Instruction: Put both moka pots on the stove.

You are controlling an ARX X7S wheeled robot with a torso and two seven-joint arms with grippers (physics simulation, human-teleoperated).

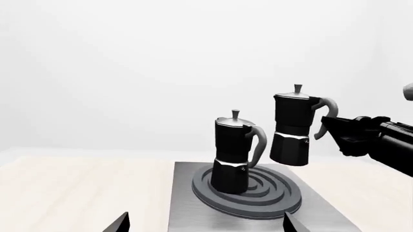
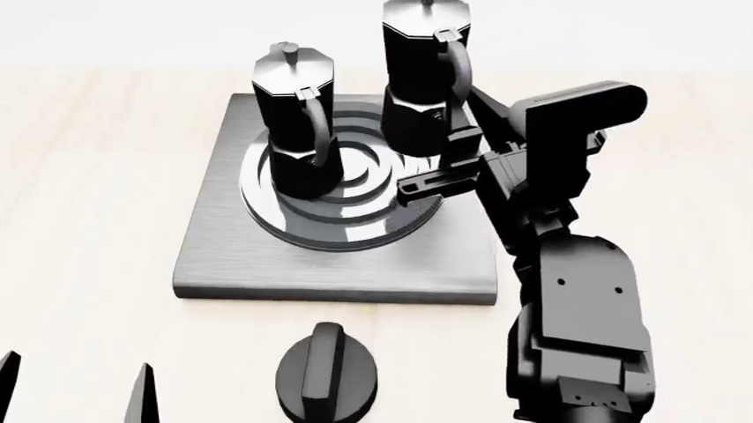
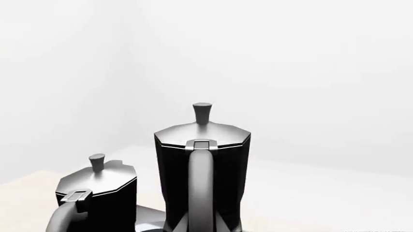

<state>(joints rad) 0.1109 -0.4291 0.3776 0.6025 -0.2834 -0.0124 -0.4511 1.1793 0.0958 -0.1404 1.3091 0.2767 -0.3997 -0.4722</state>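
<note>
Above the stove [image 2: 353, 264], the right pincer [image 2: 453, 172] grips one of two moka pots [image 2: 424, 79]; left pincer [image 1: 203, 223] wide.

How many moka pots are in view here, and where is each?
2. One moka pot stands on the stove's burner; the other moka pot hangs above the stove, held by its handle in the right gripper.

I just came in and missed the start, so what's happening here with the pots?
One glossy black faceted moka pot stands upright on the raised ringed burner of the flat grey metal stove. The right end effector holds the second black moka pot by its curved handle, lifted clear above the burner's edge and not yet set down. The left end effector is open, holding nothing. A round black dial knob lies on the pale wooden table in front of the stove.
</note>
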